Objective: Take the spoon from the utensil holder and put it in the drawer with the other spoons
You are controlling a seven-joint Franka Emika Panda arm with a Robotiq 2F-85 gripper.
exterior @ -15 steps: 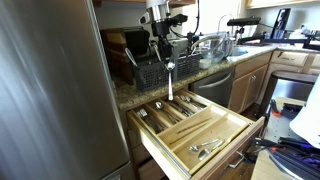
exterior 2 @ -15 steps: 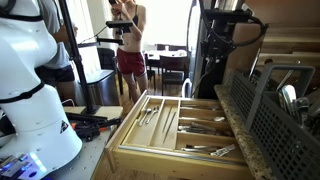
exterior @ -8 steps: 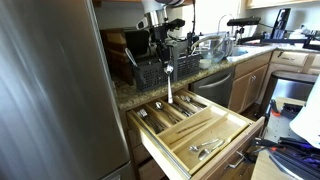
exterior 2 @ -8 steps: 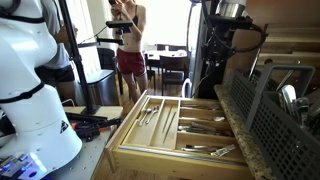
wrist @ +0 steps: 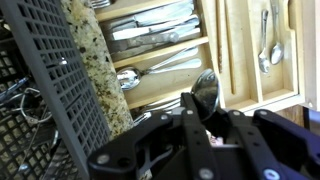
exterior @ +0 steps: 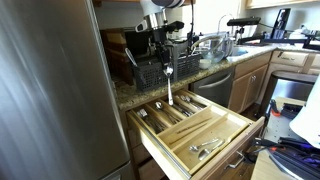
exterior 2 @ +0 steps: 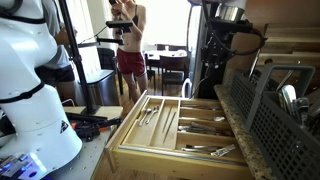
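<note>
Granite kitchen counter (exterior: 125, 92) in an exterior view, with the black utensil holder (exterior: 150, 72) parked on top and the pale wooden drawer (exterior: 232, 128) pulled wide open just below. Caught the gripper (exterior: 168, 64) clamped tight on the spoon (exterior: 169, 88), hanging straight down over the back of the drawer, clear of the holder. Spotted the other spoons (exterior: 160, 110) lying in a compartment near the counter edge, plus loose cutlery (exterior: 205, 147) up front.

Checked an exterior view from the drawer (exterior 2: 150, 157) end next: long dividers (exterior 2: 178, 118), silverware in most slots, utensil holder (exterior 2: 280, 130) looming at right. Couldn't pick out the held spoon there.

Wrist view: spoon (wrist: 205, 90) bowl poking out between the closed jaws, just beside a slot holding the other spoons (wrist: 135, 78). Forks (wrist: 150, 35) one slot over, dark utensils (wrist: 25, 100) tangled in the basket.

Looked like carrying done, placing left. Seemed best to line the handle up with the dividers, lower right into the spoon slot, tip it flat and only let go down low, so no bridging a divider or clattering in with the forks.
</note>
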